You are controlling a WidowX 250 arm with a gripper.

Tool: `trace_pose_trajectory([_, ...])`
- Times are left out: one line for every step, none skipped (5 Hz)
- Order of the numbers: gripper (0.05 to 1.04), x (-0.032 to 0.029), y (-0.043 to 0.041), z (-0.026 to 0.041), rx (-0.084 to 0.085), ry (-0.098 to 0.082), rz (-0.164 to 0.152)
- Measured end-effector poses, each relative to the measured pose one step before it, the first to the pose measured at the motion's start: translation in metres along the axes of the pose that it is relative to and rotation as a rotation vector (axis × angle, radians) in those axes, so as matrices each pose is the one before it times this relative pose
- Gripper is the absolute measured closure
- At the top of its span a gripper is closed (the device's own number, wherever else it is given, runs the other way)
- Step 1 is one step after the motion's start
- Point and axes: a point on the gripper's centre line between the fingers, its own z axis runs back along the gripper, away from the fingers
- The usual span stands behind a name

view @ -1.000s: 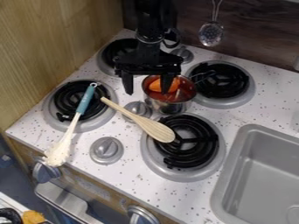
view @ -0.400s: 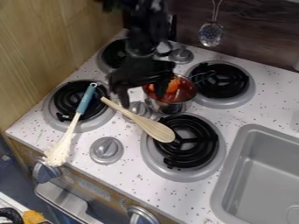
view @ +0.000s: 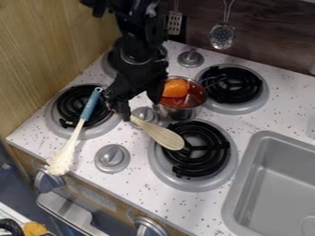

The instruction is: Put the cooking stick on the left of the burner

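Silver pot (view: 178,113) holds red stuff (view: 193,97) and round orange thing (view: 175,87). Wooden stick (view: 161,134) has wide end over front right burner (view: 215,156). My gripper (view: 140,104) is open, by stick's thin end, near pot. Blue-handled tool (view: 90,107) is in way, across front left burner (view: 69,102).

Soft, diffuse light, faint shadows

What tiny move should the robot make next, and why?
Probably a small move down, still turning, to bring the open gripper around the wooden spoon. The gripper is right at its handle end, and the spoon's wide end lies over the edge of the burner by the sink.
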Motion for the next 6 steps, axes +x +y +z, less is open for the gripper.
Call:
trace_pose_trajectory([0.083,0.00346,0.00437,-0.00227,-0.0066,0.0296,0.1102])
trace_pose_trajectory([0.083,0.00019,0.0048,-0.01241,0.0271,0.0313,0.142])
trace_pose_trajectory([0.083,0.00075,-0.00617,-0.00422,-0.0004,0.0049,0.0578])
trace_pose_trajectory([0.083,0.00122,-0.00184,-0.00473,0.0152,0.0163,0.0195])
trace_pose_trajectory([0.083,0.00039,-0.00011,-0.00247,0.0015,0.0049,0.0252])
trace_pose_trajectory([0.083,0.00428,0.00074,-0.00535,0.0349,0.0254,0.0146])
